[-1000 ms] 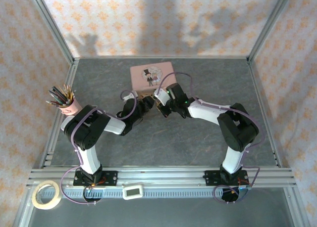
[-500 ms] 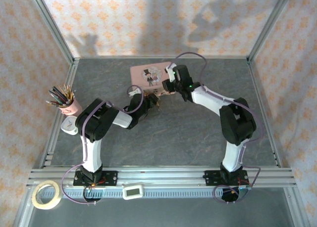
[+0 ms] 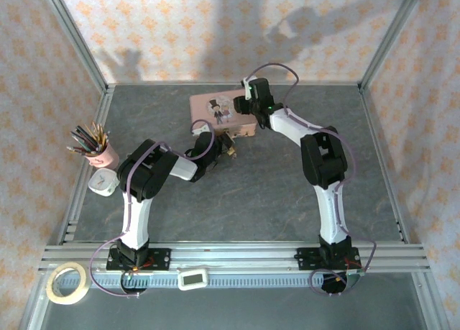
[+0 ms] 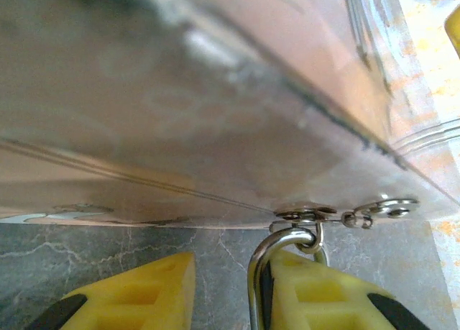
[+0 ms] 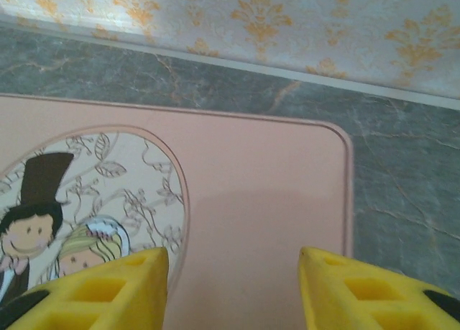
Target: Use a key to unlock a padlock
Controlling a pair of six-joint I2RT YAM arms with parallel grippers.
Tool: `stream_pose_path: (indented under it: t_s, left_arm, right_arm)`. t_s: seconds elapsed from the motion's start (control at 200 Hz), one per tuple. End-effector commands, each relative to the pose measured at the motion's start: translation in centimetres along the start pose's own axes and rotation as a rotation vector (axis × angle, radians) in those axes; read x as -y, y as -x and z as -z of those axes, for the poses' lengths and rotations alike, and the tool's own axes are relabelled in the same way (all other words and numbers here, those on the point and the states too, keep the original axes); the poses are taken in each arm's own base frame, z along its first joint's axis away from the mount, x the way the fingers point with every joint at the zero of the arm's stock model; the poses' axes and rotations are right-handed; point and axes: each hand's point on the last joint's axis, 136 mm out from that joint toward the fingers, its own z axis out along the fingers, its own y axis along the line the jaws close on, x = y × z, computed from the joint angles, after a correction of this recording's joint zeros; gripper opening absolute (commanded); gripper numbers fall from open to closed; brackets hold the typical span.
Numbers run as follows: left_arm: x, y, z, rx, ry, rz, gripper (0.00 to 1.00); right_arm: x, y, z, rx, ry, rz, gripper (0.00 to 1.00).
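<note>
- Padlock (image 4: 256,269) hangs from the pink tin's (image 5: 266,200) front hasp (image 4: 305,215), near the table's (image 3: 273,193) back edge.
- Left gripper (image 4: 230,265): fingers apart beside its shackle; I cannot tell whether they grip it.
- Right gripper (image 5: 233,262): fingers apart, empty, above the tin.
- Likely step: steadying the padlock. Next, the key must reach its keyhole.

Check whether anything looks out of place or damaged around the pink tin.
Nothing looks spilled or damaged. The pink tin sits slightly turned to the edges of the table. The padlock's shackle hangs through the tin's front hasp, beside one finger of the left gripper.
</note>
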Motion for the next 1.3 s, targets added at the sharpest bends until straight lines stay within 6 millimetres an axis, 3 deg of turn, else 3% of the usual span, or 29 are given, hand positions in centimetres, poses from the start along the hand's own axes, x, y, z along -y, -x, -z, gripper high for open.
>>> stream_pose_path:
  t_s: [0.0,0.34,0.555,0.686,0.831,0.876,0.911,1.036,1.206,1.226,1.296]
  left_arm:
    - [-1.7,-1.0,-0.6,-0.039,0.056,-0.017,0.30]
    - [-2.5,0.0,-0.5,-0.029,0.057,0.009,0.29]
    - [-4.5,2.1,2.0,0.023,0.088,0.048,0.28]
    - [-4.5,2.9,3.7,0.051,0.078,0.053,0.28]
    - [-3.2,2.8,4.7,0.046,0.004,0.092,0.32]
    - [-3.3,2.5,5.0,0.040,-0.011,0.101,0.33]
    - [-2.0,3.3,5.6,0.056,-0.048,0.100,0.34]
    - [-2.1,2.9,5.8,0.035,-0.039,0.076,0.35]
    - [-1.6,2.5,5.3,0.012,-0.085,0.102,0.35]
    - [-2.6,1.7,4.8,-0.005,-0.064,0.107,0.35]
    - [-2.9,1.4,4.3,-0.013,-0.057,0.111,0.35]
  right_arm:
    - [0.2,-0.8,-0.9,-0.041,0.012,-0.025,0.51]
    - [1.2,-6.1,-1.1,-0.160,-0.028,-0.113,0.53]
    - [1.0,-10.9,1.5,-0.245,-0.028,-0.270,0.50]
    - [-0.2,-12.8,3.7,-0.262,0.010,-0.375,0.49]
    - [-2.6,-12.3,5.6,-0.254,0.096,-0.427,0.49]
    - [-2.8,-11.5,6.1,-0.238,0.106,-0.426,0.49]
    - [-2.9,-10.8,6.6,-0.223,0.113,-0.420,0.49]
    - [-2.8,-7.4,8.1,-0.149,0.112,-0.366,0.51]
    - [-1.3,-6.0,7.2,-0.143,0.078,-0.283,0.55]
    - [-1.0,-6.0,7.0,-0.143,0.072,-0.281,0.55]
    - [-0.3,-6.1,6.4,-0.146,0.065,-0.279,0.56]
